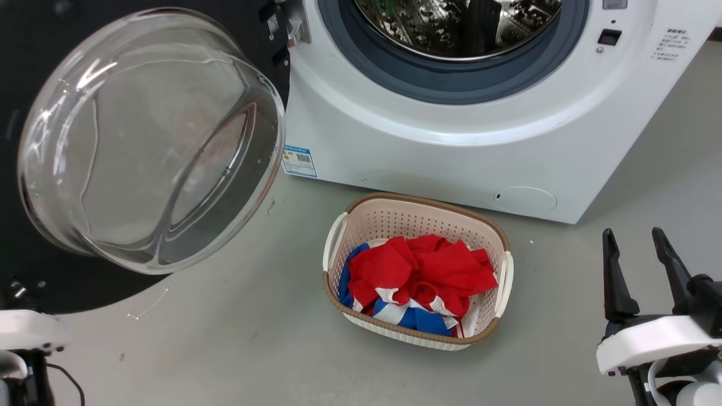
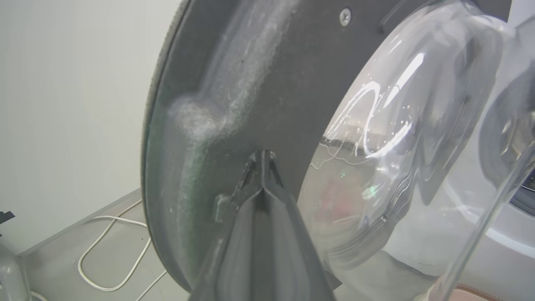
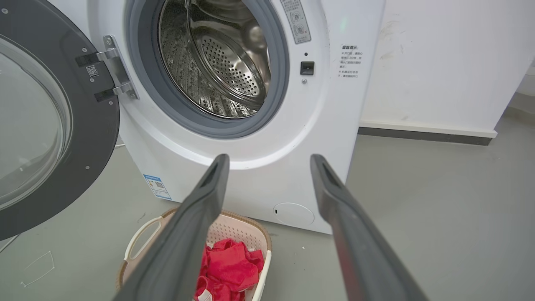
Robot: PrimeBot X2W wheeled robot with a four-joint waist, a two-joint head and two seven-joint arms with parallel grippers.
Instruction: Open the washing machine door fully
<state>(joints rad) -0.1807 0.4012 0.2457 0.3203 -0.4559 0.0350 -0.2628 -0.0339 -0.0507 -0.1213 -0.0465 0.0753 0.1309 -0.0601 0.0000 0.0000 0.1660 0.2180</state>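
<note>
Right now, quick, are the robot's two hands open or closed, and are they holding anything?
Left gripper: shut, nothing between its fingers, tips at the washing machine door.
Right gripper: open, holding nothing.

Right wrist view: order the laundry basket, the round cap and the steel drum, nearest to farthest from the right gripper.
1. laundry basket, on the floor below the right gripper.
2. round cap, low on the washing machine front, behind the basket.
3. steel drum, up inside the opening, deepest.
</note>
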